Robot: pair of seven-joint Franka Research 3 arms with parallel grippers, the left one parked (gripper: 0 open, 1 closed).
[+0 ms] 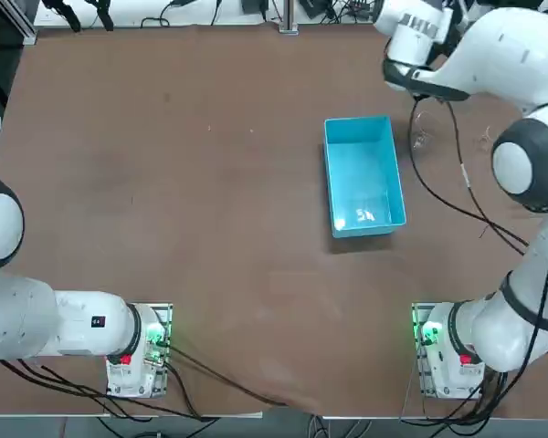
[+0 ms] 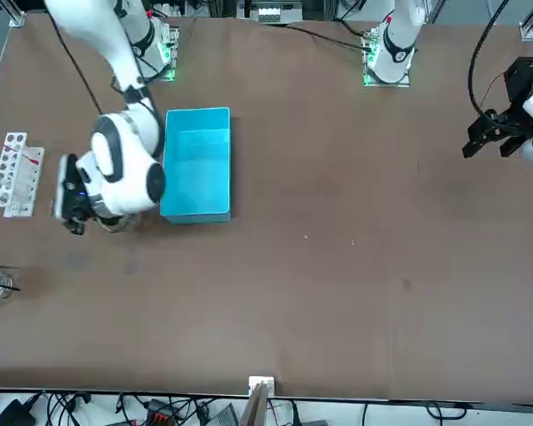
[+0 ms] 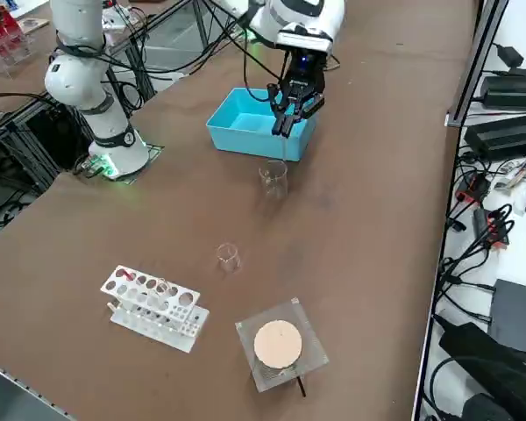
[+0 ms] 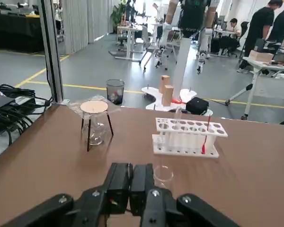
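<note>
The right gripper (image 3: 281, 128) hangs above the tabletop (image 3: 377, 219) just off the blue bin (image 3: 245, 123), on the side of the bin that faces the tabletop's right edge. In the wrist view the two fingers (image 4: 120, 182) are pressed together with no gap, and nothing shows between them. In the top view the gripper is hidden under the arm's own wrist.

The large beaker (image 3: 273, 180) stands upright on the tabletop close below and beside the fingertips, apart from the bin's wall. It is clear glass. In the top view it shows only as a faint outline (image 1: 420, 137), and its contents cannot be made out.

Nearer the right edge stands the small beaker (image 3: 227, 257), also upright. A beaker shows just past the fingertips in the wrist view, but I cannot tell which of the two it is.

By the right edge lies the white test-tube rack (image 3: 153, 307), and most of its holes look empty. The tripod stand (image 3: 279, 344) stands beside it with a round disc on top. The front view cuts the stand off at its border, and the top view shows neither it nor the rack.
</note>
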